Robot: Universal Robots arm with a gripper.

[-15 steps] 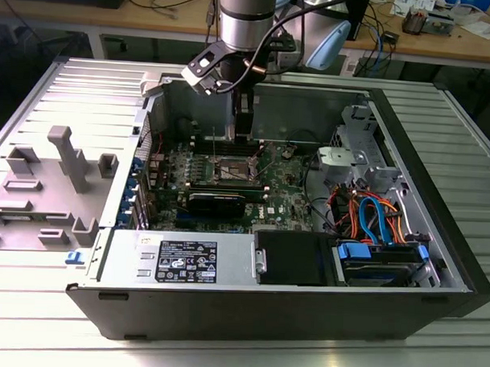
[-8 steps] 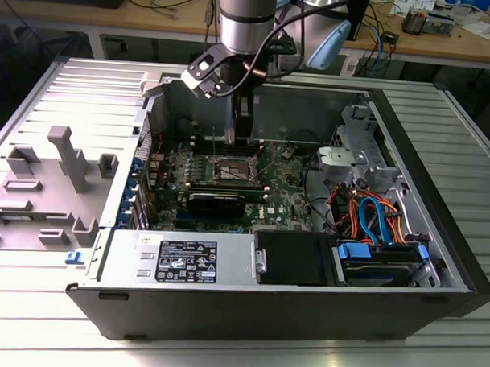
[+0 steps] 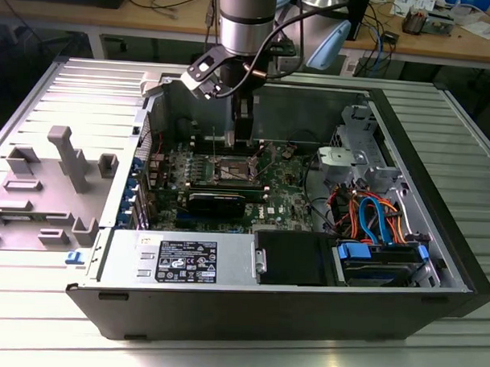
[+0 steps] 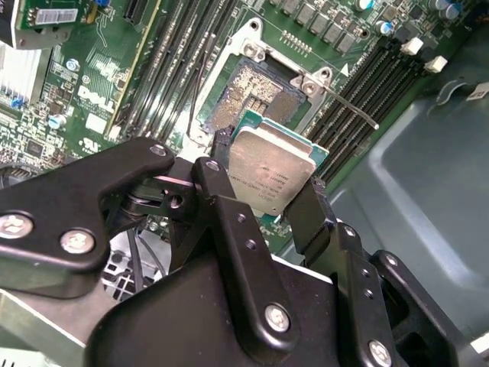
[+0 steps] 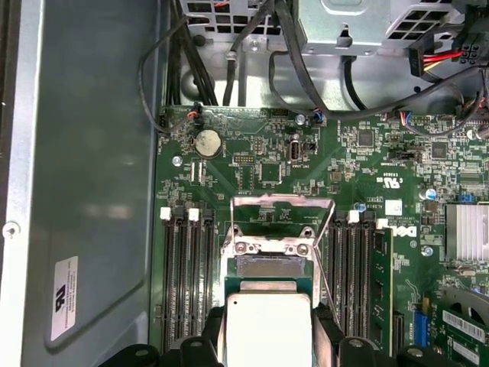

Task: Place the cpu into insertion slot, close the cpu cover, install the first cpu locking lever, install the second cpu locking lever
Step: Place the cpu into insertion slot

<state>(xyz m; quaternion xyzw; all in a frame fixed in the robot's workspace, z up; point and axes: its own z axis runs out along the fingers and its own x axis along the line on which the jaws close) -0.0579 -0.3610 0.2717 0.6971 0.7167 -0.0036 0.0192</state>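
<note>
Gripper (image 4: pixel 269 172): closed on the cpu. You can see a black finger (image 4: pixel 228 197) pressed to each of two opposite edges, and the chip's silver top faces the camera in both wrist views.
Cpu (image 5: pixel 267 329): held clear of the board, close over the near edge of the insertion slot and not yet in it.
Grey fixture block (image 3: pixel 56 165): at the exterior view's left, outside the case and well apart from your work.
Motherboard (image 3: pixel 221 187): lies flat in the open computer case (image 3: pixel 435 263), middle-left of the exterior view.
Arm (image 3: pixel 246 22): comes down from the upper middle of the exterior view, with the tool low over the socket area.
Insertion slot (image 4: pixel 248 95): bare, its contact field uncovered, with nothing lying in it.
Cpu cover (image 5: pixel 283 199): swung up and standing open at the far side of the slot, its window frame out of the chip's way.
Locking lever (image 4: pixel 351 107): a thin rod running off beside the slot, unlatched, near the chip but apart from it.
Orange and blue cables (image 3: pixel 372 220): right of centre in the exterior view, well away.
Step in hand: you are on the first one, placing the cpu. Cover and levers look untouched.
What it calls for: by my reading, square the chip to the slot and keep it level, because the exposed contacts will not forgive a skewed or sliding set-down. Keep clear of that lever.
</note>
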